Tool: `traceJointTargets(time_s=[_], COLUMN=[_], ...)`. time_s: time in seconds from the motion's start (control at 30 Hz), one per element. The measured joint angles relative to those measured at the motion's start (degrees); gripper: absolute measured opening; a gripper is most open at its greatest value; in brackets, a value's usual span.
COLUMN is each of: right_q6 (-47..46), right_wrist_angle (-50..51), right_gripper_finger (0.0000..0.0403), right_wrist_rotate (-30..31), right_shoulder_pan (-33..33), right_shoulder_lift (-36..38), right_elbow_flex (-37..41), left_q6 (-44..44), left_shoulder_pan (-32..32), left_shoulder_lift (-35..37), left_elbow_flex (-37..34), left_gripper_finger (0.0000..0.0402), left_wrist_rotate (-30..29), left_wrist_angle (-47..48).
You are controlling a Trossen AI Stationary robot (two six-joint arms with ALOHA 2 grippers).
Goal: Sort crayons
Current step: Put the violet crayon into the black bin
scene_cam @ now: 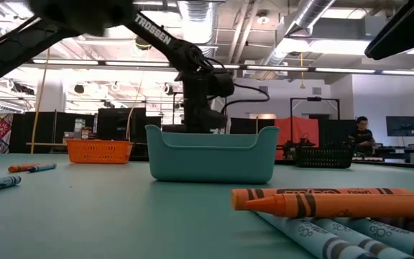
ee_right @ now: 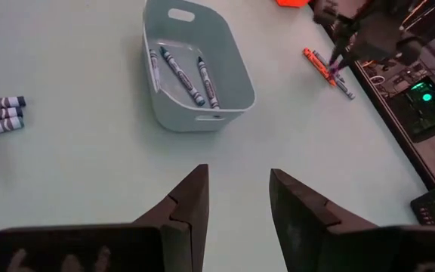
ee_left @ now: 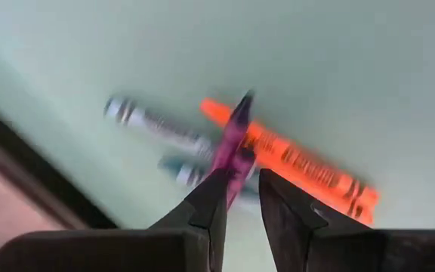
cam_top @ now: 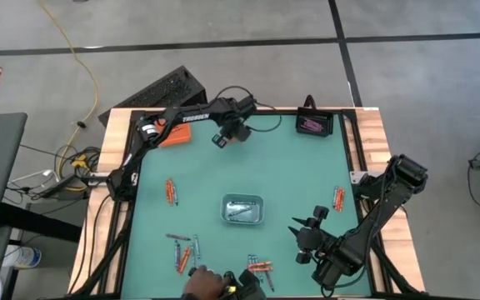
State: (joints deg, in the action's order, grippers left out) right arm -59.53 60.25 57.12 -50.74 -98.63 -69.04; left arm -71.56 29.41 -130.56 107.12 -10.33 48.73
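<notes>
- Holding a purple crayon [ee_left: 232, 147] pinched between its fingertips [ee_left: 211, 198], the left end effector [cam_top: 223, 137] hangs above the far part of the green surface [cam_top: 290, 167], between the orange tray [cam_top: 172, 136] and the black tray [cam_top: 315, 125].
- Purple crayons already lie in the black tray, so I judge this one belongs there; carrying it across to that tray looks like the step in hand.
- The crayon is gripped near one end and juts out at a slant, so the carry should be smooth and unhurried; a jerk could let it pivot or slip.
- Bring the crayon over the tray's open middle, lower it close to the tray floor, and only then release, so it does not bounce over the rim.
- Directly below the left end effector an orange crayon [ee_left: 293, 159] and two grey-blue crayons [ee_left: 153, 125] lie on the surface; rise clear of them before moving sideways.
- The right end effector [cam_top: 307, 231] waits with fingers spread and nothing between them, well above the near right of the surface.
- Grey-blue crayons sit inside the clear-grey tray [cam_top: 244, 210] at the centre; other crayons [cam_top: 172, 192] lie scattered on the surface at left, near edge and right.
</notes>
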Motion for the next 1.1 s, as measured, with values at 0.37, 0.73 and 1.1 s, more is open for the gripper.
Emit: traceJointTargets(time_s=[0.37, 0.73, 1.1], right_q6=[-0.3, -0.4, -0.5], right_wrist_angle=[0.1, -0.1, -0.1], right_gripper_finger=[0.014, 0.014, 0.014], right_wrist_rotate=[-0.1, -0.1, -0.1], right_shoulder_pan=[-0.2, -0.2, -0.2], right_shoulder_lift=[0.0, 0.0, 0.0], right_elbow_flex=[0.0, 0.0, 0.0], left_q6=[-0.9, -0.2, -1.5], left_shoulder_pan=[-0.9, -0.4, -0.5], left_shoulder_lift=[0.0, -1.0, -2.3], left_elbow_flex=[-0.7, -0.7, -0.1], left_gripper_finger=[0.0066, 0.0057, 0.0031], left_wrist_rotate=[-0.4, 0.6, -2.8], left_wrist_angle=[-2.8, -2.6, -2.1])
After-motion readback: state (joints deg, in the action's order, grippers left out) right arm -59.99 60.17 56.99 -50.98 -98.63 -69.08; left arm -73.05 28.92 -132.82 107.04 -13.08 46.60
